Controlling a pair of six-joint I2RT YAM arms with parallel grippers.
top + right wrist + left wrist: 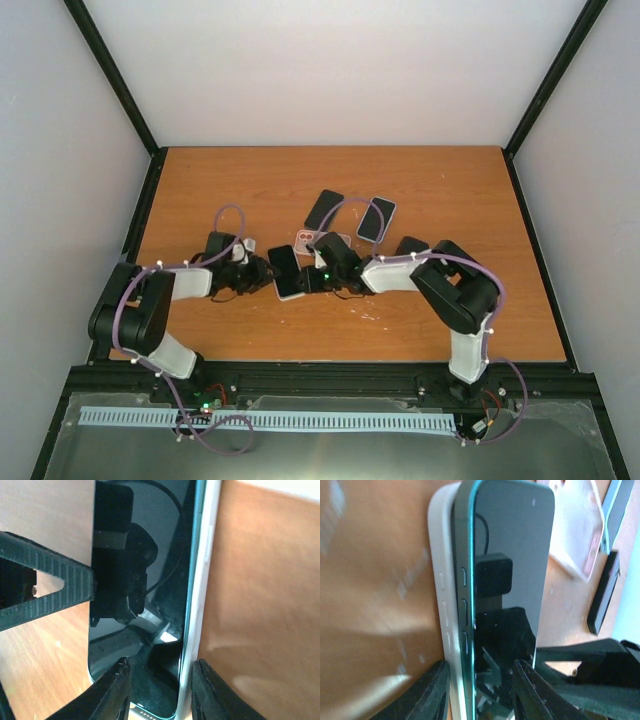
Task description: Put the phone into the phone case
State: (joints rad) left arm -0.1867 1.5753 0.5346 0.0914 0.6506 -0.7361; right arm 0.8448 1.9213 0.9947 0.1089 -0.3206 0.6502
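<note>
The phone [284,270], black screen with a teal rim, sits partly in a white case [292,296] at the table's middle, between both grippers. In the left wrist view the case [440,555] lies along the phone's [515,540] buttoned side. My left gripper [480,690] grips them, one finger against the case's outside and one on the screen. My right gripper [161,690] holds the other end the same way, one finger on the screen [150,530] and one against the case's edge [205,555]. In the top view they meet at the phone, left [265,275] and right [308,280].
Two more dark phones [323,208] [376,218] lie behind the grippers. A clear case with a reddish patch [308,238] lies just behind the held phone, also in the left wrist view [580,545]. Another dark item [410,245] lies by the right arm.
</note>
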